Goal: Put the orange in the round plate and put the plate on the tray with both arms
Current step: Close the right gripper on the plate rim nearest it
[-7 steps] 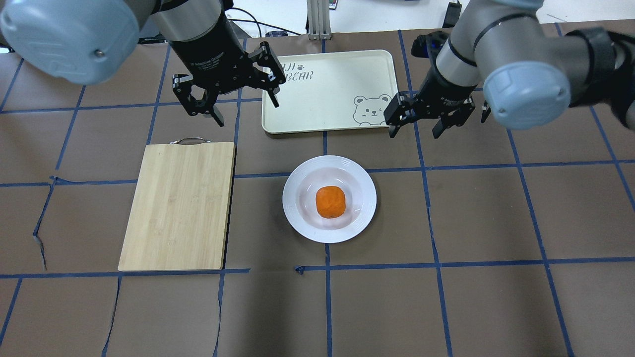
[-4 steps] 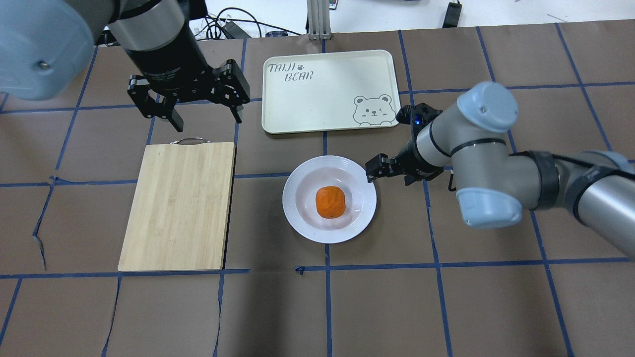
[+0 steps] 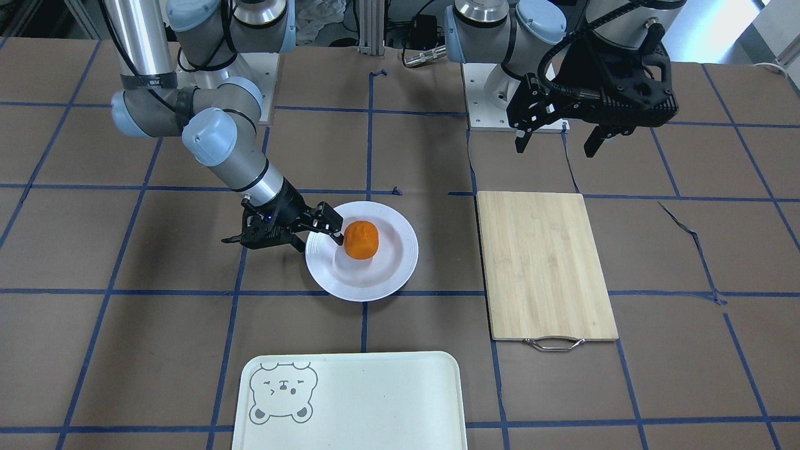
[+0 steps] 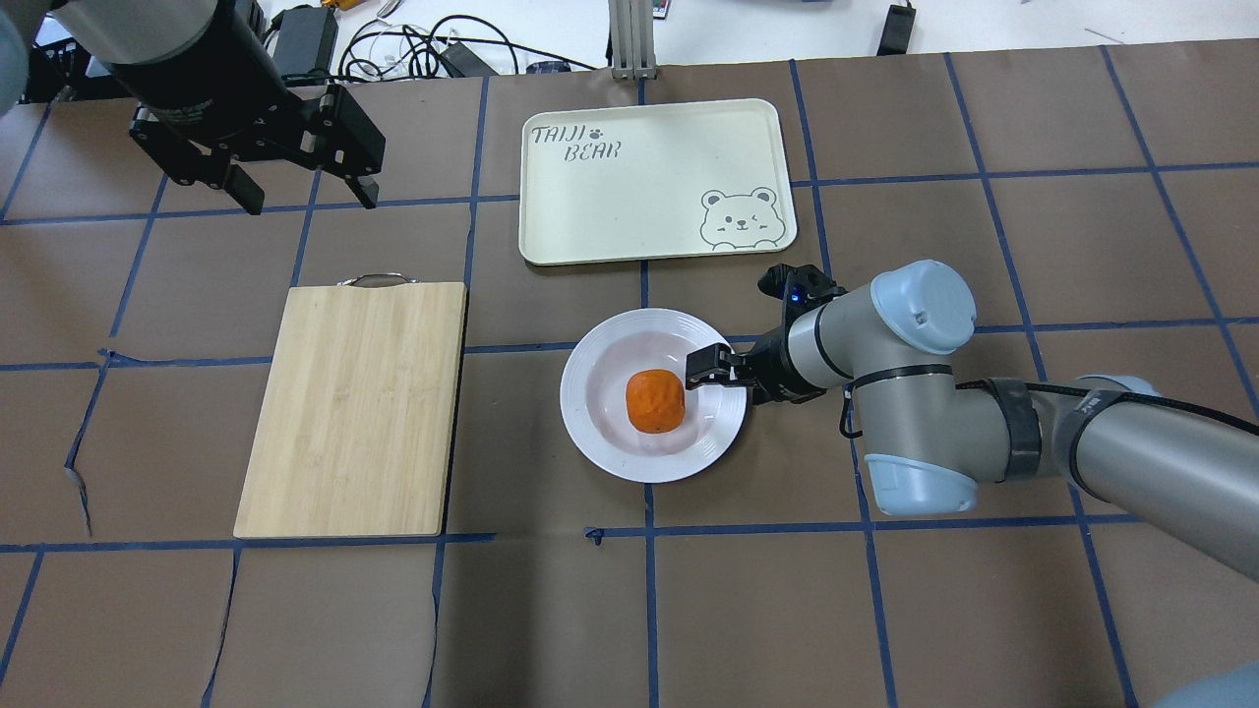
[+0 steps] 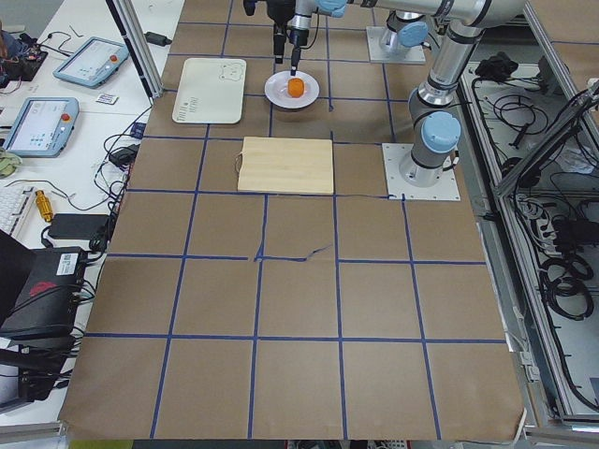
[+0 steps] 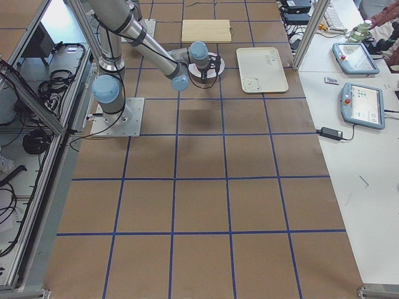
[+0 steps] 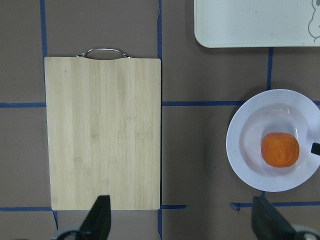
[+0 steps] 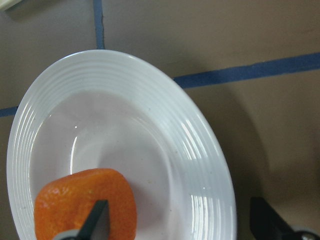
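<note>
The orange [image 4: 655, 401] lies in the middle of the round plate [image 4: 598, 433], which rests on the table in front of the tray [image 4: 654, 182]. My right gripper [image 4: 726, 380] is low at the plate's right rim and open. In the right wrist view one finger [image 8: 95, 220] hangs over the dish by the orange [image 8: 85, 205] and the other [image 8: 265, 220] is outside the rim [image 8: 200, 150]. My left gripper [image 4: 310, 200] hovers open and empty over the back left of the table, far from the plate.
A bamboo cutting board [image 4: 354, 408] with a metal handle lies left of the plate, under the left wrist camera [image 7: 102, 132]. The tray [image 3: 350, 406] holds nothing. Cables lie beyond the table's far edge.
The right arm swung down from beside the tray to the plate's right rim, its open fingers now straddling it. The left arm drew back to the far left. Plate and orange stayed put.
</note>
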Robot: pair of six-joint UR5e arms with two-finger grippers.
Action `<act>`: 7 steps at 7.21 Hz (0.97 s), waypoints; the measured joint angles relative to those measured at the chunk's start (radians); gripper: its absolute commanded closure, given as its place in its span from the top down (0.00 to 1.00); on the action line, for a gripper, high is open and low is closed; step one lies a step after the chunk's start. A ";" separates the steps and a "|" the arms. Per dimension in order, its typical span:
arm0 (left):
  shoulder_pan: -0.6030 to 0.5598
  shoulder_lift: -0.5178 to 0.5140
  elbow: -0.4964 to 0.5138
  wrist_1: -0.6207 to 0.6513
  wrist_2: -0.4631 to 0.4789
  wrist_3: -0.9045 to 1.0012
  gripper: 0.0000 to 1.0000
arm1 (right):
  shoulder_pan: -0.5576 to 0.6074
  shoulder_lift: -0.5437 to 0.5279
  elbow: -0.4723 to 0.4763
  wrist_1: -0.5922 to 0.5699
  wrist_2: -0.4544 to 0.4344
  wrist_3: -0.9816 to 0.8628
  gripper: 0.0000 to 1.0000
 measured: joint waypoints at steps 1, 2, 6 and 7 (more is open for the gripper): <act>0.002 0.004 -0.003 0.001 0.000 0.001 1.00 | 0.003 0.015 0.001 -0.019 -0.001 0.017 1.00; 0.003 0.006 -0.004 0.001 0.000 0.003 1.00 | 0.004 0.021 0.000 -0.024 -0.001 0.028 0.96; 0.008 0.009 -0.005 0.000 0.002 0.010 1.00 | 0.006 0.064 -0.018 -0.015 0.010 0.171 0.75; 0.010 0.009 -0.005 0.000 0.002 0.010 1.00 | 0.009 0.067 -0.018 -0.013 0.011 0.182 0.58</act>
